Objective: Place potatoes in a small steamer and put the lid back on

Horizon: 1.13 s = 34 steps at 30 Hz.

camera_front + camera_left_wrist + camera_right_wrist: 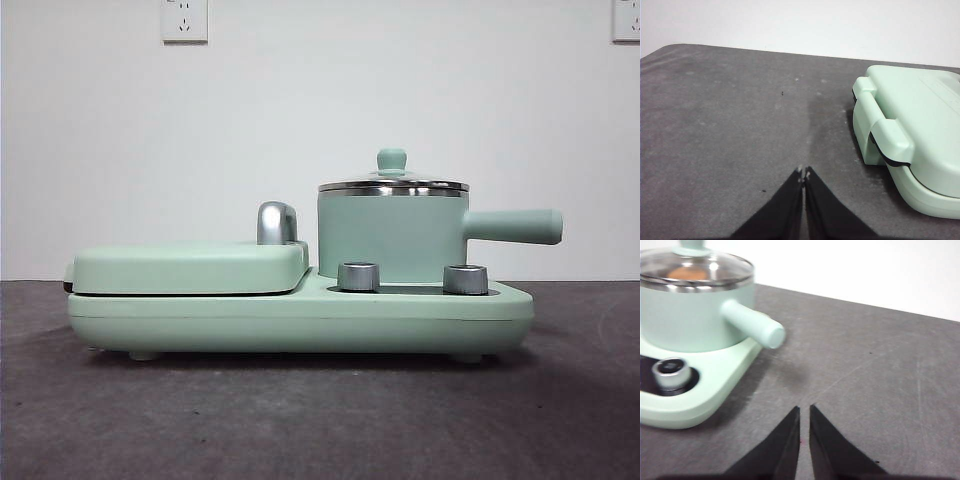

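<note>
Both claws hover over bare table, jaws together and holding nothing. Off to one side of the right gripper stands the small steamer, the lid seated on it and a potato inside. Near the left gripper lies the closed griddle plate.

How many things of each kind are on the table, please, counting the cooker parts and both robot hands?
Steamer pot: 1
Glass lid, on the pot: 1
Potato, seen through the lid: 1
Griddle plate, closed: 1
Cooker base: 1
Silver dials: 2
Robot hands, left hand and right hand, both empty: 2
Total: 9
</note>
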Each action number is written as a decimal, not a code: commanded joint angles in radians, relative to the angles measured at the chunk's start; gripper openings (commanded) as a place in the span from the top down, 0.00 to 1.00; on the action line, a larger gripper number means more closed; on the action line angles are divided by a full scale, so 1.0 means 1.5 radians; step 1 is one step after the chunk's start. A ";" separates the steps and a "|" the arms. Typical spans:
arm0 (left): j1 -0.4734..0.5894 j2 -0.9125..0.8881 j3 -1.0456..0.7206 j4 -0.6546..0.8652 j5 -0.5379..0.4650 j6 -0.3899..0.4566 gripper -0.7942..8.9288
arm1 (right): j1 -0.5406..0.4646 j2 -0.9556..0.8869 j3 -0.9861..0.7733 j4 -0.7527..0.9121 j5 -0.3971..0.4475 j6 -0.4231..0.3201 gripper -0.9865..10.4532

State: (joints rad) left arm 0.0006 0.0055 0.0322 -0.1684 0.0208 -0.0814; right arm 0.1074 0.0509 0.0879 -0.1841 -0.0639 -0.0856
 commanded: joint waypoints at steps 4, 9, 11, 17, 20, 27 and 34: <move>0.000 -0.001 -0.013 0.007 -0.001 -0.004 0.91 | -0.019 -0.032 -0.051 0.057 -0.009 0.032 0.89; 0.000 -0.001 -0.013 0.008 -0.001 -0.004 0.91 | -0.023 -0.032 -0.051 0.068 -0.008 0.038 0.89; 0.000 -0.001 -0.013 0.008 -0.001 -0.004 0.91 | -0.021 -0.032 -0.051 0.069 -0.010 0.046 0.89; 0.000 -0.001 -0.013 0.008 -0.001 -0.004 0.91 | -0.020 -0.032 -0.051 0.069 -0.009 0.046 0.89; 0.000 -0.001 -0.013 0.008 -0.001 -0.004 0.91 | -0.020 -0.032 -0.051 0.069 -0.009 0.046 0.89; 0.000 -0.001 -0.013 0.008 -0.001 -0.004 0.91 | -0.020 -0.032 -0.051 0.069 -0.009 0.046 0.89; 0.000 -0.001 -0.013 0.008 -0.001 -0.004 0.91 | -0.020 -0.032 -0.051 0.069 -0.009 0.046 0.89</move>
State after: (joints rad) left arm 0.0006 0.0055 0.0322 -0.1684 0.0208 -0.0818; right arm 0.0757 0.0051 0.0162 -0.0910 -0.0772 -0.0284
